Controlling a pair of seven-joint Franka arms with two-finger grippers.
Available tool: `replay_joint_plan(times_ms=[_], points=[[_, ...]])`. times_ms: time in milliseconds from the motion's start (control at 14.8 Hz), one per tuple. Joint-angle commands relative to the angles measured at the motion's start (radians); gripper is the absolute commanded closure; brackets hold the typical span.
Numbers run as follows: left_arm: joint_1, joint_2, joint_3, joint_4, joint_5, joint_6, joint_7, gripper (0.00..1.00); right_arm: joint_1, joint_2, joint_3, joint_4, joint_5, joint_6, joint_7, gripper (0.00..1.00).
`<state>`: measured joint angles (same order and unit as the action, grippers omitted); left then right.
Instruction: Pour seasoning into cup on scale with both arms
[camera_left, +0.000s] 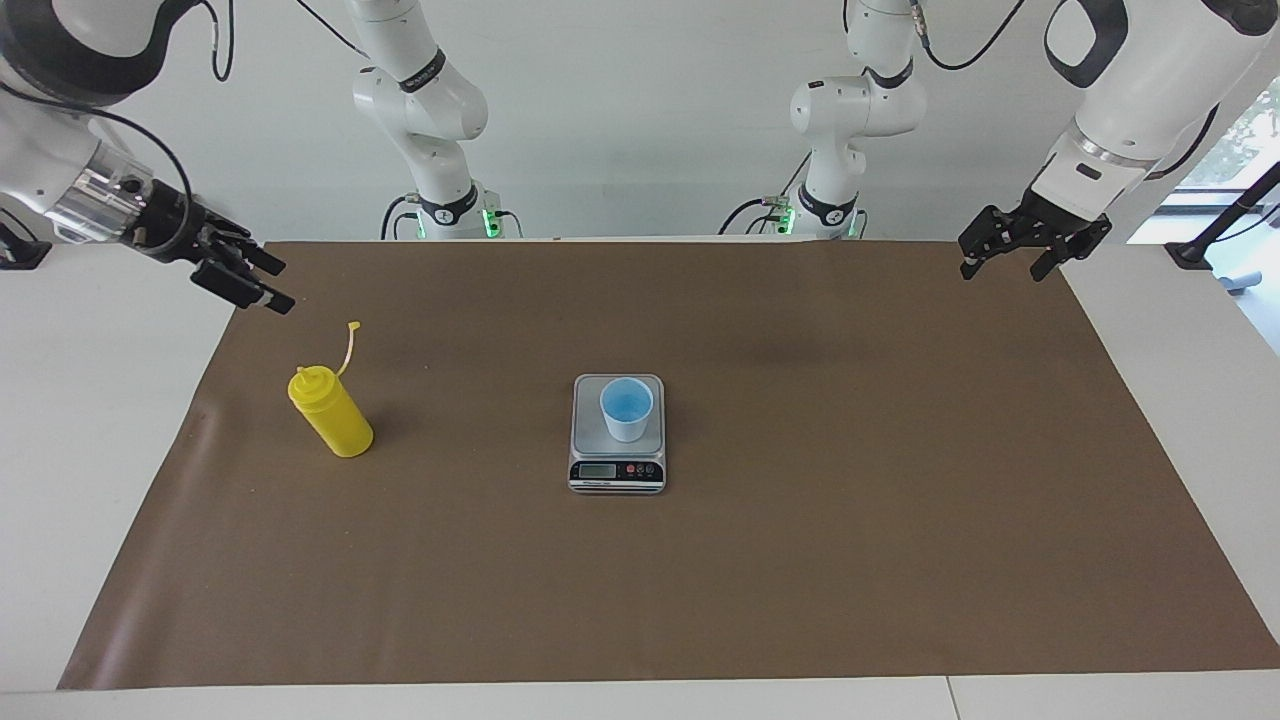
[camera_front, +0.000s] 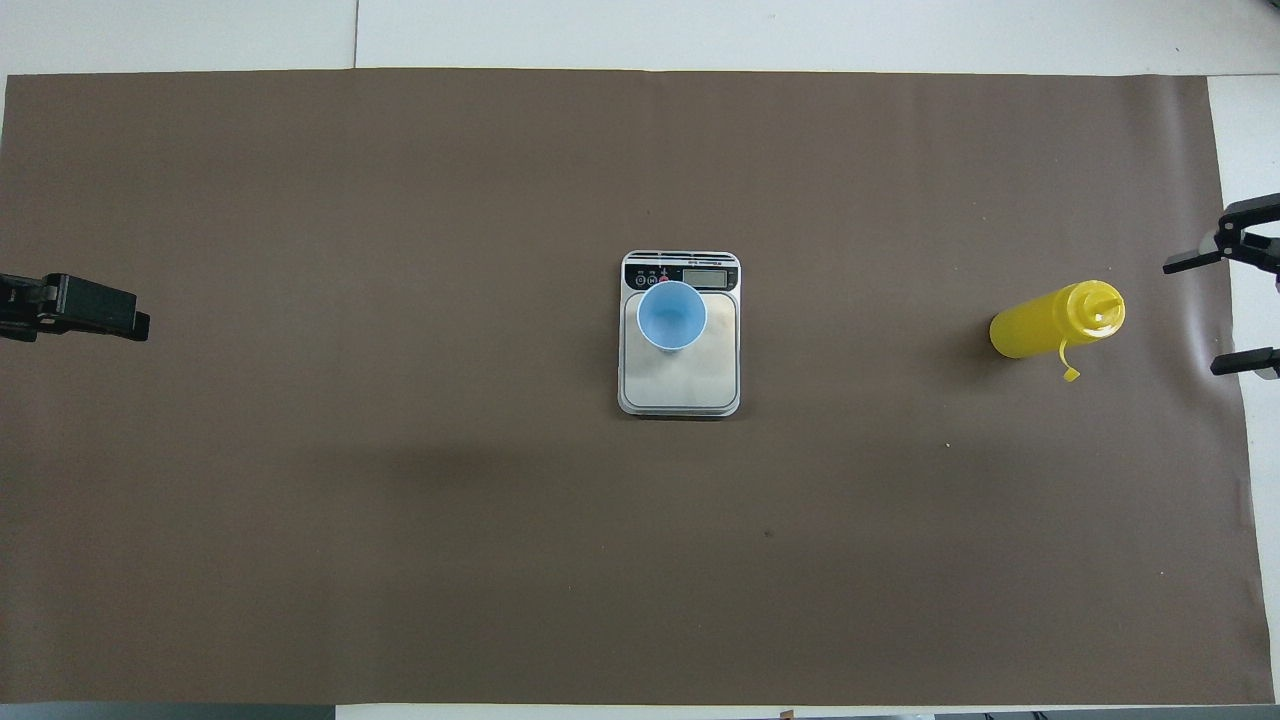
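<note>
One yellow seasoning bottle (camera_left: 331, 412), upright on the brown mat (camera_left: 700, 600) toward the right arm's end, well apart from the scale (camera_left: 618, 434). Cap strap (camera_left: 348, 347) hanging loose off the nozzle. Probably light, soft-walled plastic, somewhat slick; best gripped around the mid-body, gently, to avoid squeezing contents out early. One light-blue cup (camera_left: 626, 409), upright on the scale's platform at mid-table; likely very light and easy to tip if nudged. One scale, display strip on the edge farthest from the robots. Two grippers: right gripper (camera_left: 244, 273) raised over the mat's edge near the bottle, fingers spread, holding nothing; left gripper (camera_left: 1030, 242) waiting over the mat's opposite edge, likewise spread and empty.
</note>
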<state>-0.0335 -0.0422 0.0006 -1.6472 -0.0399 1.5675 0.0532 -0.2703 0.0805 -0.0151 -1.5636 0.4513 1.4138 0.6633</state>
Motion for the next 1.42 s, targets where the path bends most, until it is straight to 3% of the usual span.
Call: replay_joint_plan(times_ms=[0, 271, 474, 677, 1353], points=[[0.012, -0.021, -0.005, -0.022, -0.012, 0.009, 0.01, 0.0, 0.104, -0.051, 0.007, 0.013, -0.197, 0.004, -0.095, 0.0], [0.012, -0.019, -0.005, -0.022, -0.012, 0.009, 0.01, 0.0, 0.14, -0.065, 0.01, 0.013, -0.29, 0.005, -0.391, 0.0], [0.012, -0.019, -0.005, -0.022, -0.012, 0.011, 0.008, 0.0, 0.189, -0.08, 0.047, 0.007, -0.469, 0.033, -0.577, 0.0], [0.012, -0.019, -0.005, -0.022, -0.012, 0.009, 0.008, 0.0, 0.238, -0.085, 0.035, 0.007, -0.478, -0.038, -0.481, 0.0], [0.003, -0.021, -0.007, -0.022, -0.012, 0.005, 0.007, 0.0, 0.234, -0.079, -0.008, 0.026, -0.395, -0.021, -0.482, 0.0]])
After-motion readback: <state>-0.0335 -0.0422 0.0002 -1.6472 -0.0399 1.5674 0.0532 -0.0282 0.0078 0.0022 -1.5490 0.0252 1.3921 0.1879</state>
